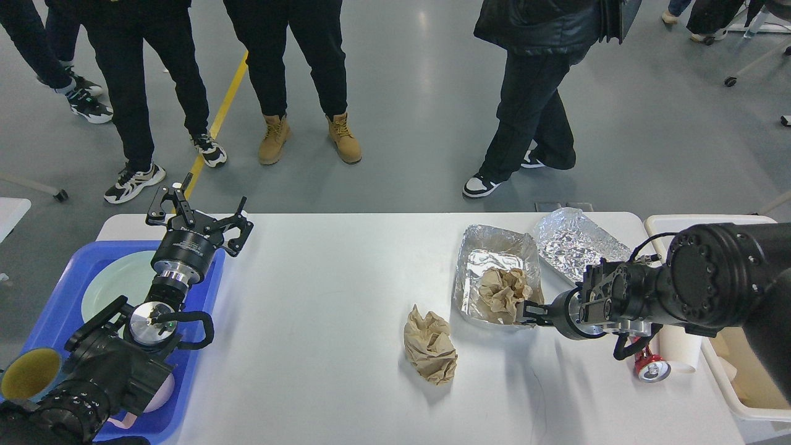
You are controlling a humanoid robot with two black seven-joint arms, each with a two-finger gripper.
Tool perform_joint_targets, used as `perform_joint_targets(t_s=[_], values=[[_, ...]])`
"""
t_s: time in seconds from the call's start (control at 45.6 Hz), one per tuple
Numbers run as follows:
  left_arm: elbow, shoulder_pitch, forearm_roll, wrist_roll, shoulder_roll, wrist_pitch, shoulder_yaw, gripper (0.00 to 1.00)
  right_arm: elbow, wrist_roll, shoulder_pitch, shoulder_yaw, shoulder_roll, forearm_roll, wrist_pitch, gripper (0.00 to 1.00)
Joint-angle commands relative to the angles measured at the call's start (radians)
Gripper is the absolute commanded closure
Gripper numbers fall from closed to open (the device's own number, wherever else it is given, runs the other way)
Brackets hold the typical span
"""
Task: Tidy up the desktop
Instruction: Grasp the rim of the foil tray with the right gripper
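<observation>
Desktop (321,284): white, rounded corners, filling the lower middle of the head view; grey floor beyond its far edge.

Left gripper (201,207): over the desktop's far left corner, above the tray's far rim; fingers spread wide, nothing between them.

Right gripper (529,312): reaching in from the right, low at the near right edge of the foil tray; seen small and dark, so whether it is clenched or released cannot be told; its tip sits just beside the paper in the tray, contact unclear.

Tray (204,346): blue plastic, at the desktop's left end, partly under the left arm; holds a pale green plate (117,287); a yellow-lined cup (28,374) at its near left corner.

Foil tray (488,253): crumpled silver, right of centre on the desktop; a brown paper wad (503,290) lies inside it.

Foil sheet (578,238): wrinkled, just right of the foil tray, near the far edge.

Paper ball (431,346): brown, crumpled, on bare desktop just left of and nearer than the foil tray, apart from it.

Can (651,368): red, lying on its side under the right arm, near the right edge; a white cup (680,352) beside it.

Bin (738,371): cream, off the desktop's right end, largely hidden by the right arm.

Onlookers (531,93): several pairs of legs standing on the floor past the far edge.
</observation>
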State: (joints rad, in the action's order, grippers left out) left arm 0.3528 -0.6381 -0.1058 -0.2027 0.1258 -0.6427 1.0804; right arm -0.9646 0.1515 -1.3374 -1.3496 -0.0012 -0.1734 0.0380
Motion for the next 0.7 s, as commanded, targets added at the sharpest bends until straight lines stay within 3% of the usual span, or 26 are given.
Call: perform_joint_targets(t_s=[0.0,0.175,0.241,0.416,0.679], values=[[0.000,0.000,0.000,-0.001,0.000,0.000,0.001,0.04,0.024,0.000,0.017,0.000,0.006,0.000,-0.001,0.46],[0.000,0.000,0.000,0.000,0.000,0.000,0.001,0.04,0.050,-0.001,0.041,0.000,0.017,0.000,-0.021,0.50],[0.000,0.000,0.000,0.000,0.000,0.000,-0.001,0.04,0.055,-0.001,0.046,-0.003,0.020,0.003,-0.020,0.68],[0.000,0.000,0.000,-0.001,0.000,0.000,0.001,0.04,0.053,0.002,0.037,-0.003,0.018,0.006,-0.006,1.00],[0.000,0.000,0.000,-0.001,0.000,0.000,0.000,0.04,0.035,0.008,-0.023,0.023,0.014,0.005,0.003,1.00]])
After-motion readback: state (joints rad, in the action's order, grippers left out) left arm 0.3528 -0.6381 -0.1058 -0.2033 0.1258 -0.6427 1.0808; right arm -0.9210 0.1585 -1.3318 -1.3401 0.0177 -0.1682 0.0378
